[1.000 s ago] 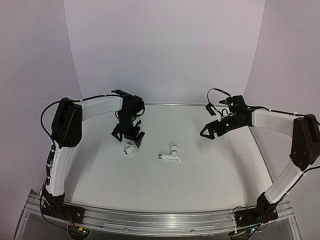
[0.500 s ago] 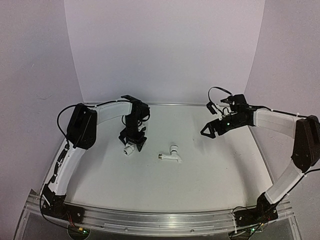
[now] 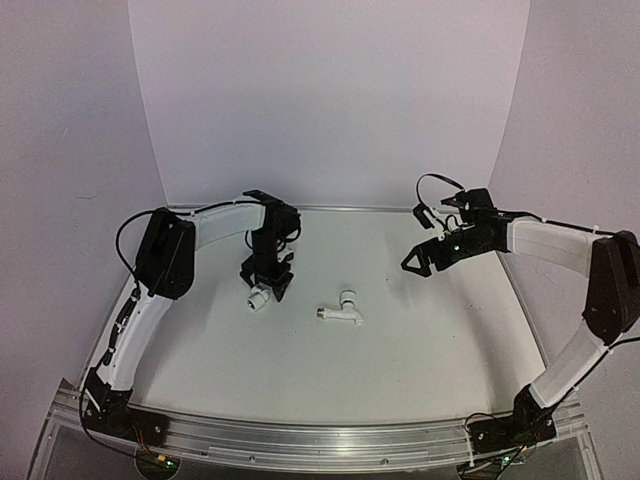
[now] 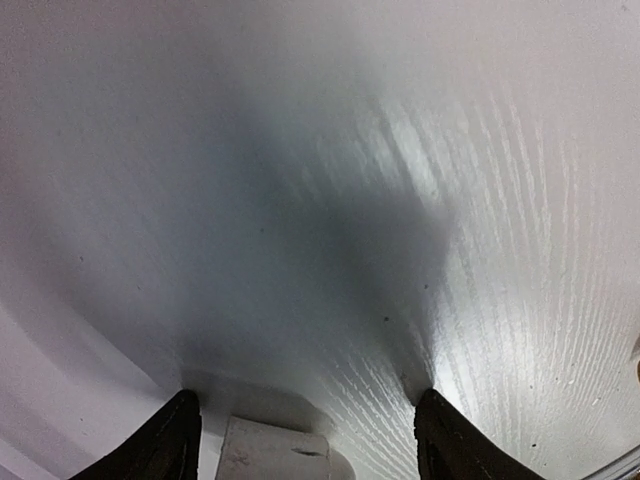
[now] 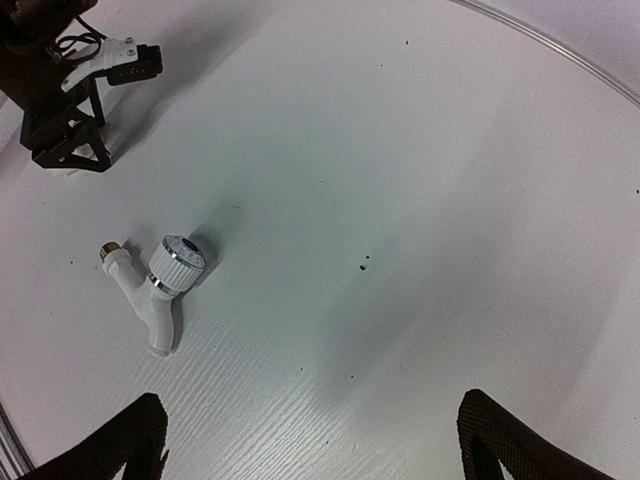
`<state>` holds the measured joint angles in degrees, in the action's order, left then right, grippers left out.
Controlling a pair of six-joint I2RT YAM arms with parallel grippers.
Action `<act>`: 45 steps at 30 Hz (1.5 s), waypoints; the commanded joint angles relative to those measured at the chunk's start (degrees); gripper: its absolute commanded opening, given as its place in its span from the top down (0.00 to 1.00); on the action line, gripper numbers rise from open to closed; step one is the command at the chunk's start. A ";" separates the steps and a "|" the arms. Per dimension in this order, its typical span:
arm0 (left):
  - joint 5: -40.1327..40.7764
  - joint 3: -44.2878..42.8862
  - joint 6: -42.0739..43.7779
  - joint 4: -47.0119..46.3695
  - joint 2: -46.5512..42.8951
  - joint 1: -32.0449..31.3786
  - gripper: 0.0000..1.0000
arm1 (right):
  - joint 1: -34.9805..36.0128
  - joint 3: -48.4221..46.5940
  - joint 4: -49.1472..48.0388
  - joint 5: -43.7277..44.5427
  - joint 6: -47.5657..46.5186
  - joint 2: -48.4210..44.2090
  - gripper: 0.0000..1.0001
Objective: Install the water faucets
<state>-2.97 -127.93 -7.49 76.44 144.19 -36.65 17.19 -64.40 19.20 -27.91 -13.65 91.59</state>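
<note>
The fingers point(image 4: 178, 437) of the left gripper point(image 3: 264, 285) stand spread, one on each side of the fitting point(image 3: 258, 297). The left wrist view shows a gap on both sides, so nothing is grasped. The right gripper point(image 3: 413, 263) hangs over the far right of the table point(image 3: 430, 350), its fingers point(image 5: 120, 447) parted wide and bare. The table is white, closed at the back by a curved white backdrop point(image 3: 330, 100) and along the near edge by a metal rail point(image 3: 320, 440). Bare surface lies between the tap point(image 3: 341, 310) and the right gripper, and more between the tap and the rail. The tap lies on its side near the table's middle, its long axis running roughly left to right in the top view. Its brass-coloured threaded end points toward the left arm, its ribbed knob toward the back, and its spout toward the near right. The fitting, a short white cylinder, sits on the table just left of the tap and apart from it; which way its axis runs I cannot tell.
</note>
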 commanded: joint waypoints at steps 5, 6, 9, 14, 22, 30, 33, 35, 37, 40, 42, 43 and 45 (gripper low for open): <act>-0.39 3.57 -1.18 7.52 -2.75 0.31 0.35 | 0.21 -0.65 0.18 0.13 -0.49 -1.54 0.02; -0.42 3.66 -1.26 7.59 -2.58 0.34 0.37 | 0.21 -0.64 0.18 0.13 -0.50 -1.58 0.02; -0.52 3.87 -1.44 7.86 -2.19 0.32 0.43 | 0.21 -0.55 0.21 0.13 -0.47 -1.62 0.02; 0.27 4.51 -1.61 7.81 -2.92 0.35 0.48 | 0.21 -0.55 0.22 0.14 -0.50 -1.60 0.02; 1.68 6.72 -2.71 3.48 -7.97 0.35 0.53 | 0.21 -0.64 0.21 0.23 -0.50 -1.48 0.02; 5.84 15.70 -4.53 -12.20 -19.09 1.49 0.57 | 0.19 -0.46 0.20 0.48 -0.51 -1.59 0.02; 8.37 21.53 -5.36 -19.38 -24.01 1.58 0.57 | 0.21 -0.46 0.19 0.55 -0.59 -1.56 0.02; 9.20 27.15 -5.86 -25.89 -28.02 1.58 0.57 | 0.21 -0.46 0.15 0.56 -0.59 -1.44 0.02; 9.13 34.63 -6.19 -34.90 -33.17 1.58 0.56 | 0.21 -0.52 0.13 0.51 -0.59 -1.34 0.02; 10.32 44.92 -6.86 -48.24 -40.30 1.61 0.56 | 0.21 -0.48 0.17 0.44 -0.51 -1.30 0.02; 10.74 51.63 -7.05 -56.42 -44.32 1.56 0.57 | 0.21 -0.40 0.14 0.43 -0.50 -1.42 0.02; 11.03 54.96 -7.32 -60.37 -46.36 1.54 0.57 | 0.21 -0.37 0.12 0.45 -0.47 -1.53 0.02; 12.01 62.94 -7.46 -69.62 -51.03 1.52 0.58 | 0.18 -0.25 0.13 0.51 -0.41 -1.62 0.02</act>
<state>6.21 -76.40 -13.71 30.95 102.12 -34.98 17.19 -64.38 19.39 -27.72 -13.65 91.59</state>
